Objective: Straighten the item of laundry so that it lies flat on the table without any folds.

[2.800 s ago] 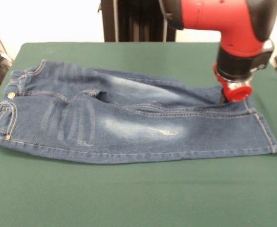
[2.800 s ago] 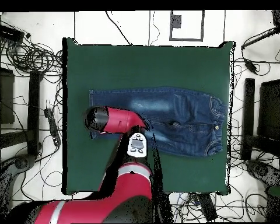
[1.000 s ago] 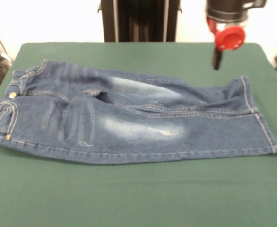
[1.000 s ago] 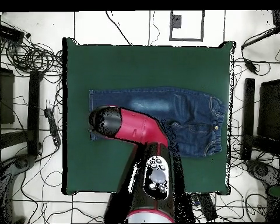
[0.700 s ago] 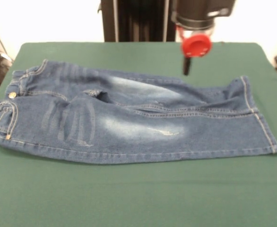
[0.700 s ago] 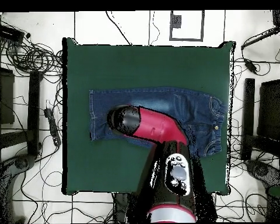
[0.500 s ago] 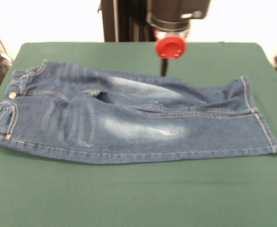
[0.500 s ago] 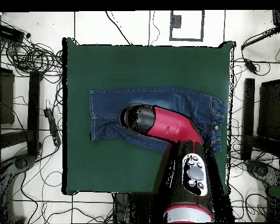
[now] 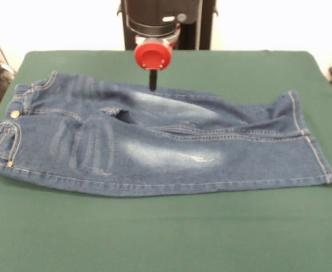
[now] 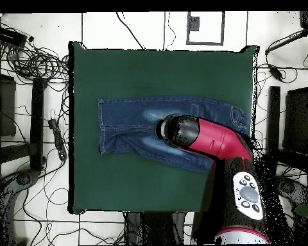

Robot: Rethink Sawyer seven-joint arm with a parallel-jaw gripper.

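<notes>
The jeans (image 9: 154, 141) lie on the green table (image 9: 166, 238), waistband with brass button (image 9: 13, 114) at the left, hems at the right. The near leg lies over part of the far leg, with creases along the seam between them. The far leg's hem (image 9: 285, 105) is bunched and turned up. My gripper (image 9: 153, 85) hangs below a red disc (image 9: 153, 55), well above the middle of the jeans, holding nothing. In the overhead view the arm's head (image 10: 179, 131) hides the gripper and covers part of the jeans (image 10: 128, 122).
The robot's dark pedestal (image 9: 166, 22) stands behind the table's far edge. In the overhead view the red arm (image 10: 233, 173) crosses the table's (image 10: 156, 70) lower right part. Cables (image 10: 28, 57) and dark stands lie on the floor round the table.
My gripper rose off the far leg's hem at the right and moved left above the jeans to near their middle. The jeans have stayed still over the last second.
</notes>
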